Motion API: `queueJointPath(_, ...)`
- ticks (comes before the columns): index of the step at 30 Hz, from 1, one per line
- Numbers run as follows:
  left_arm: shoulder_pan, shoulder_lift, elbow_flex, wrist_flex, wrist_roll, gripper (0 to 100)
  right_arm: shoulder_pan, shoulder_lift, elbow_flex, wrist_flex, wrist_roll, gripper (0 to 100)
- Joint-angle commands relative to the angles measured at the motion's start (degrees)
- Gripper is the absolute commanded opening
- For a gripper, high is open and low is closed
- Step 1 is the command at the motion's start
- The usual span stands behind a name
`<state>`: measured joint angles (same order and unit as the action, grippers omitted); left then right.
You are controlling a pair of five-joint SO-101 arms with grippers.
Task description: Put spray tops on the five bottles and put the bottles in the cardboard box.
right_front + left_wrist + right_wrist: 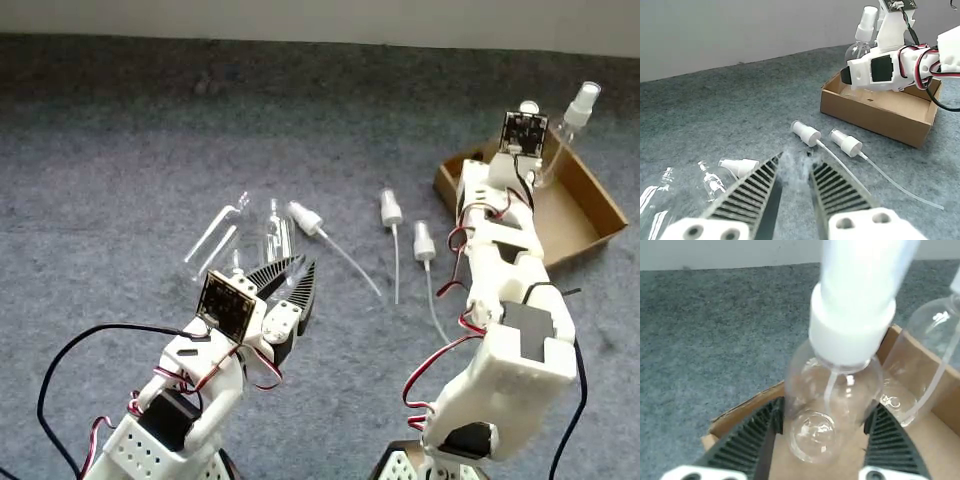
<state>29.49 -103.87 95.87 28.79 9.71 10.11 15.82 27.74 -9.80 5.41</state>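
Note:
My right gripper (826, 405) is open around a clear bottle (832, 390) with a white spray top, upright inside the cardboard box (580, 215). A second capped bottle (572, 120) stands in the box beside it. My left gripper (796, 160) hovers open and empty over the carpet. Just beyond its tips lie two loose spray tops (805, 133) (845, 143) with long tubes. Off to its side are a third spray top (738, 165) and two uncapped bottles (278, 236) (214, 240) lying down.
Grey carpet (120, 150) covers the whole surface. The right arm (500, 260) stretches from the near edge to the box at the far right. A pale wall runs along the far edge.

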Motion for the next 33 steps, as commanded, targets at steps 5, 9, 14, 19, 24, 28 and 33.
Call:
queueJointPath(5,-0.7,-0.1,1.2,0.2,-0.4,1,0.0,-5.9,-0.8,-0.4,0.7,23.9)
queueJointPath(9,-0.7,-0.1,1.2,1.3,-0.4,1,0.0,-10.2,-0.7,3.6,0.7,27.1)
queueJointPath(14,-0.7,-0.1,1.2,1.3,-0.4,1,0.0,-12.4,-0.8,6.5,0.7,27.3)
queueJointPath(19,-0.7,-0.1,1.2,1.3,-0.4,1,-0.3,-13.9,-1.0,9.5,0.7,27.4)
queueJointPath(24,-0.7,-0.1,1.2,1.3,-0.4,1,-0.3,-17.7,-1.3,18.9,0.7,27.4)
queueJointPath(28,-0.7,-0.1,1.2,1.4,-0.4,1,-0.2,-23.3,-1.2,23.2,0.7,27.4)
queueJointPath(33,-3.1,-0.4,1.2,1.4,-0.4,1,0.0,-30.9,-1.3,29.8,0.7,27.4)
